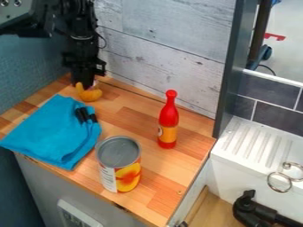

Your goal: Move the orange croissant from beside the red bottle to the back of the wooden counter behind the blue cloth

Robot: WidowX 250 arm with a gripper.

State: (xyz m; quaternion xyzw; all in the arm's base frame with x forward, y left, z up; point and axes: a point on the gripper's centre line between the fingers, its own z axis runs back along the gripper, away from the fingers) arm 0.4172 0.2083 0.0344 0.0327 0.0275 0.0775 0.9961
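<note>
Near the blue cloth (pixel 53 133), on its wall side, a smooth, curved, yellow-orange thing (pixel 90 95) lies on the wooden surface (pixel 133 117) beneath the black pincer (pixel 87 83); whether the pincer is clenched or released, I cannot tell.

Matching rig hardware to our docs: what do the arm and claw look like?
The arm is black, with blocky joints and a thin dark cable looping out beside it. The claw is black too, boxy and angular.
</note>
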